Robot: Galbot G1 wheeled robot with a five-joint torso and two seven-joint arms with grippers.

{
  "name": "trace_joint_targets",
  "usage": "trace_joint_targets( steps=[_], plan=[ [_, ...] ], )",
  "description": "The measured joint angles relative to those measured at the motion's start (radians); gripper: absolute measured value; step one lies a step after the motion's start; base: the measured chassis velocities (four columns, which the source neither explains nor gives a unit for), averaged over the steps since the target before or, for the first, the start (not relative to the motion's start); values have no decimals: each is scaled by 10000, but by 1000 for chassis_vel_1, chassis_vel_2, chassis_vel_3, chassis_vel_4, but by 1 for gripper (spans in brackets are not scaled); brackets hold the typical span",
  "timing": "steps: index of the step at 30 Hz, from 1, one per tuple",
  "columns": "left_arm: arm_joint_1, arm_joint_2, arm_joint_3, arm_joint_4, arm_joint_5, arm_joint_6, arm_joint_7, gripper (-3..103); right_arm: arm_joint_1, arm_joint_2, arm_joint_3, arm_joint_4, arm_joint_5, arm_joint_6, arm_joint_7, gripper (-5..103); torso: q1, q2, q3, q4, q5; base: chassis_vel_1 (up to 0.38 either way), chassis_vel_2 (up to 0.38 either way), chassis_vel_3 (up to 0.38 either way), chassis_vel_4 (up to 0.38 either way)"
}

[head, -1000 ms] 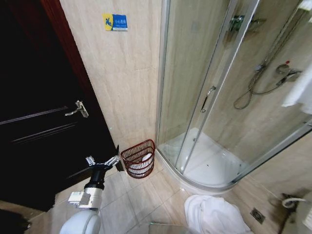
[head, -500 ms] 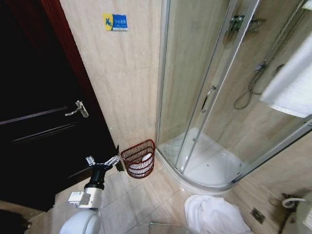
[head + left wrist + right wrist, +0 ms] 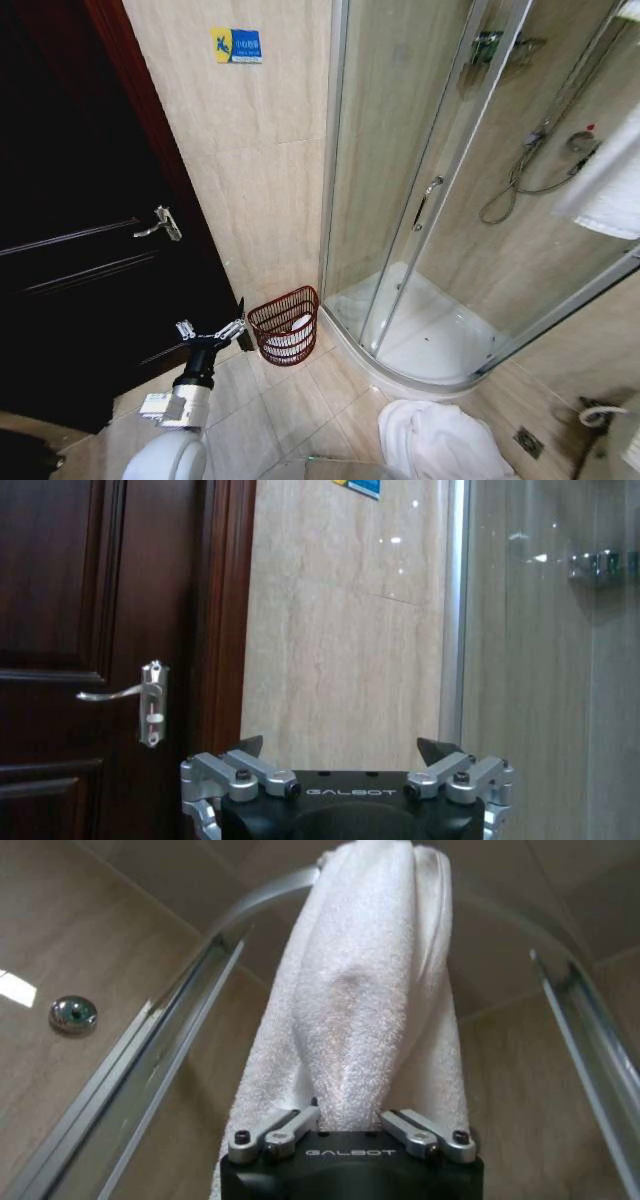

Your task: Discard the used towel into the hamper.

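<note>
At far right, towel (image 3: 610,190) clamped in right gripper (image 3: 350,1119) fingers, drawn back since 0.5 s ago; left gripper (image 3: 212,330) open beside hamper (image 3: 285,325).

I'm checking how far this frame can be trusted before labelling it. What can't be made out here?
- Used towel: right wrist view, its lower end is hidden behind the right gripper; head view, cut off by the edge.
- Hamper: contents too small to identify.
- Left gripper: hangs open beside the hamper.
</note>
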Motion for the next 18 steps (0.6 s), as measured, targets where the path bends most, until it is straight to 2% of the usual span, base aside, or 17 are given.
trace_joint_targets(
  steps=[7, 11, 13, 18],
  plan=[
    [0, 0, 0, 0, 0, 0, 0, 100, -916, 717, 1008, 894, -1771, 691, -169, 8, 0, 0, -1, 2, -4, 0, 0, 0, 0],
    [0, 0, 0, -1, 0, 0, 0, 100, -1459, 1185, 1337, 1234, -2416, 823, -337, 8, -1, 0, -1, 3, -6, 0, 0, 0, 0],
    [0, 0, 0, 0, 0, 0, 0, 100, -1774, 1371, 1528, 1324, -2516, 834, -352, 8, -1, 0, -1, 3, -5, 0, 0, 0, 0],
    [-1, 1, 0, 0, 0, 0, 1, 100, -3607, 2496, 2987, 1974, -2784, 923, -454, 8, -1, -1, -1, 0, -3, 0, 0, 0, 0]
  ],
)
